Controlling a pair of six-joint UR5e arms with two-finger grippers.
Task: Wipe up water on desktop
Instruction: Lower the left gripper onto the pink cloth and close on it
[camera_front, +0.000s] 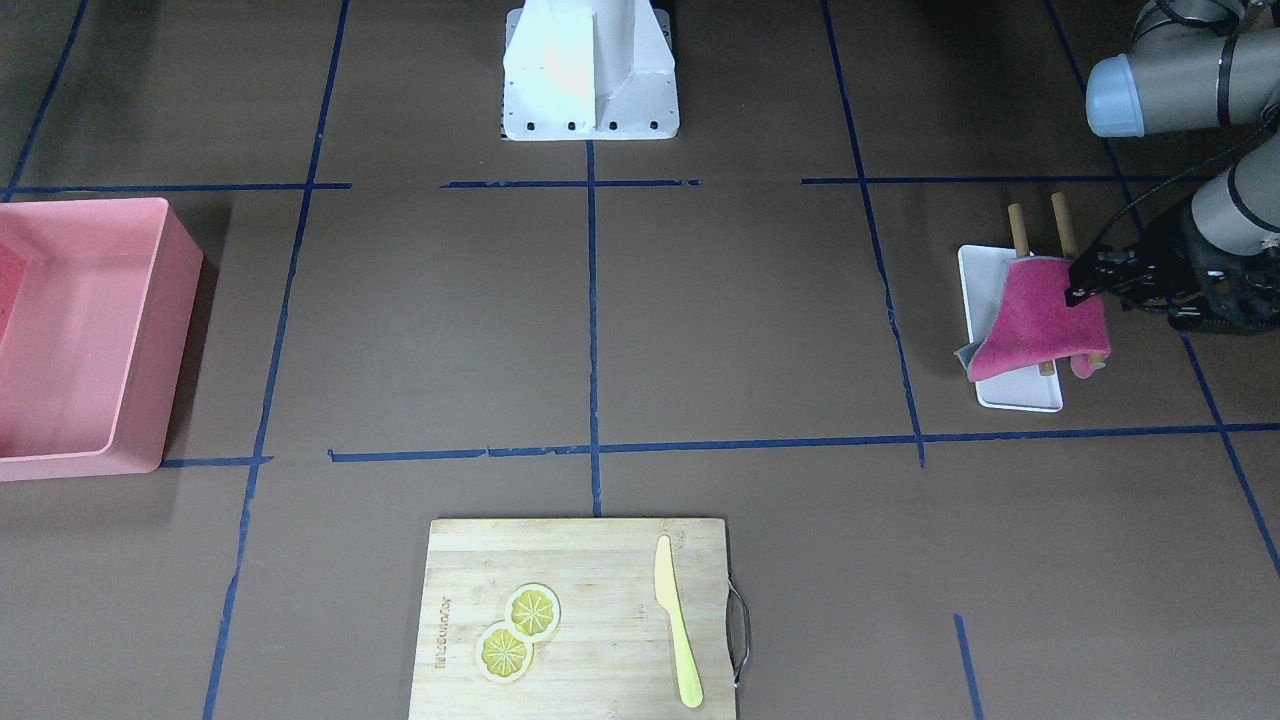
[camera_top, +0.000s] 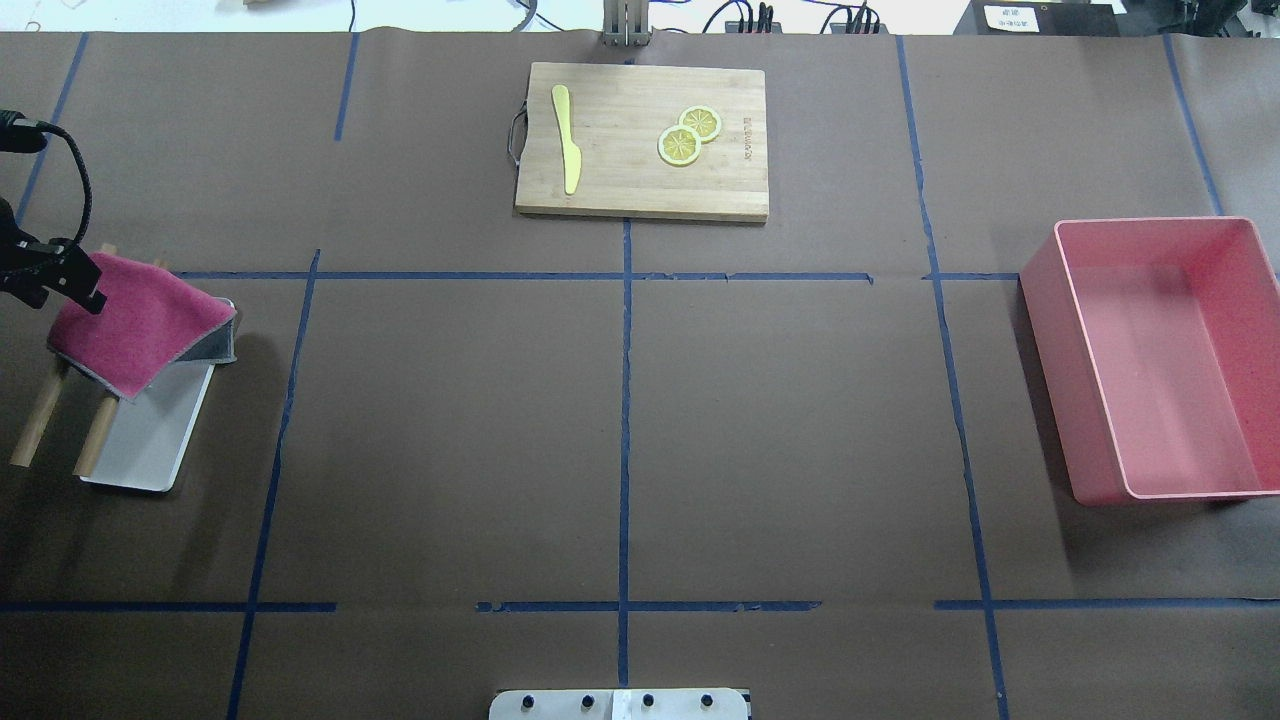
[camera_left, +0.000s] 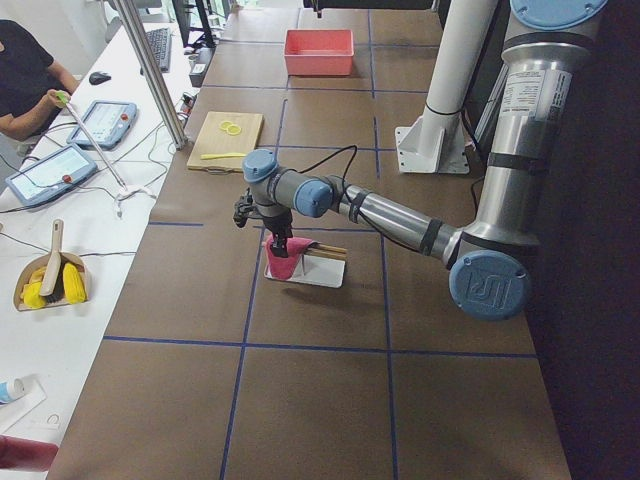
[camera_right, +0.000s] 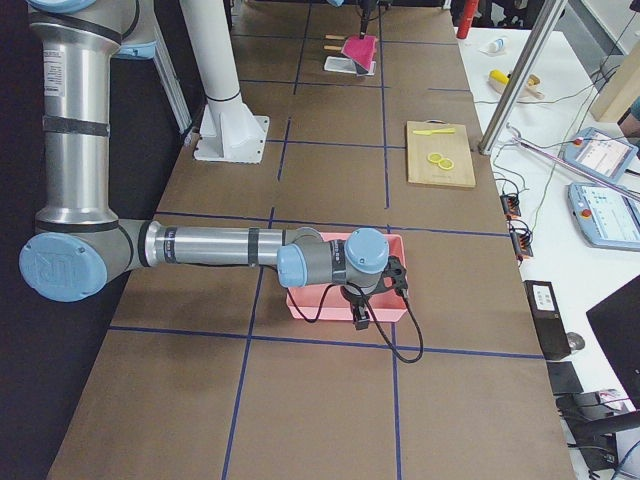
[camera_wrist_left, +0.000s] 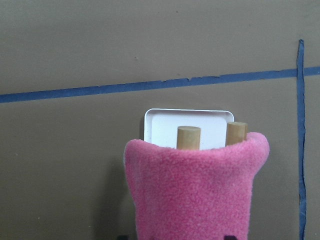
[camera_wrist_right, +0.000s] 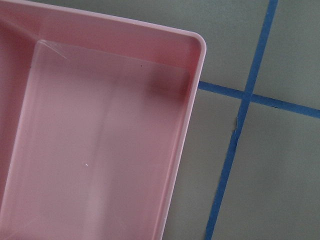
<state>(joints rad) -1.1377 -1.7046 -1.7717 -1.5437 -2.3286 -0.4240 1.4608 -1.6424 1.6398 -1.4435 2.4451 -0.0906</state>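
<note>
The desktop (camera_top: 450, 430) is dark brown with blue tape lines; I see no water on it. My left gripper (camera_front: 1085, 285) is closing on a pink cloth (camera_front: 1035, 325) at one top corner. The cloth hangs over two wooden rods (camera_front: 1018, 225) and a small white tray (camera_front: 1020, 395). In the overhead view the left gripper (camera_top: 75, 285) is at the cloth (camera_top: 135, 325) at the table's far left. The left wrist view shows the cloth (camera_wrist_left: 195, 195) in front of the rods (camera_wrist_left: 188, 137) and the tray (camera_wrist_left: 165, 125). My right gripper (camera_right: 360, 318) hangs over the pink bin; I cannot tell whether it is open.
A pink bin (camera_top: 1150, 350) stands at the robot's right, also in the right wrist view (camera_wrist_right: 100, 150). A bamboo cutting board (camera_top: 640, 140) with a yellow knife (camera_top: 566, 140) and two lemon slices (camera_top: 688, 135) lies at the far middle. The robot base (camera_front: 590, 70) is at the near edge.
</note>
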